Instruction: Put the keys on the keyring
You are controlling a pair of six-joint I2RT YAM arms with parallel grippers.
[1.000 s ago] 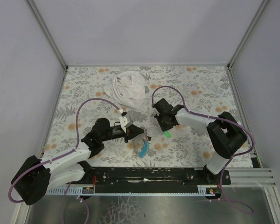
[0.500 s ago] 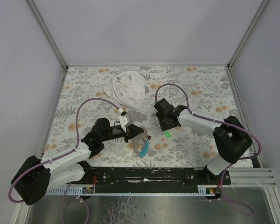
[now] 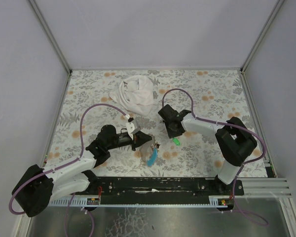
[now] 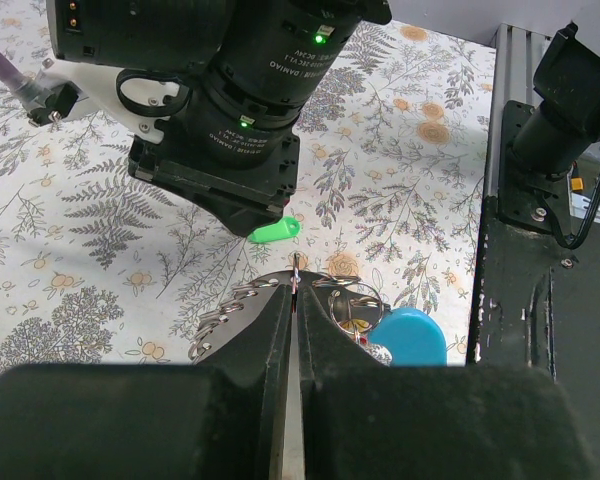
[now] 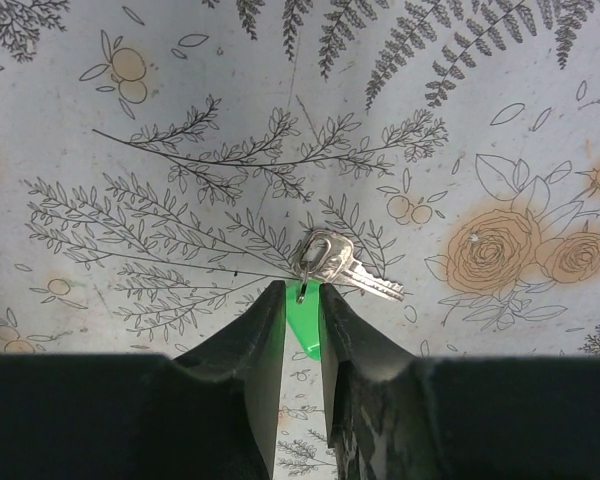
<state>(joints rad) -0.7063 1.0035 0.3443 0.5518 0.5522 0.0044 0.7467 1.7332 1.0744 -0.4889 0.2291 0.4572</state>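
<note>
We log the green-headed key (image 5: pixel 303 325) between barely parted jaws of the right pincer (image 5: pixel 302 292), grip unclear, blade pointing right; left pincer (image 4: pixel 295 300) pinches keyring (image 4: pixel 336 291).

two arms, left arm (image 3: pixel 74 170) and right arm (image 3: pixel 207 126). two grippers, left gripper (image 4: pixel 295 290) and right gripper (image 5: pixel 302 292). two purple cables (image 3: pixel 101 106), one on each arm. one white cloth (image 3: pixel 136 95). one keyring (image 4: pixel 345 300) with one blue piece (image 4: pixel 410 335). one silver key (image 5: pixel 358 278) on one green tag (image 5: pixel 302 320); any others by the ring are too small to count. one table (image 3: pixel 222 89).
</note>
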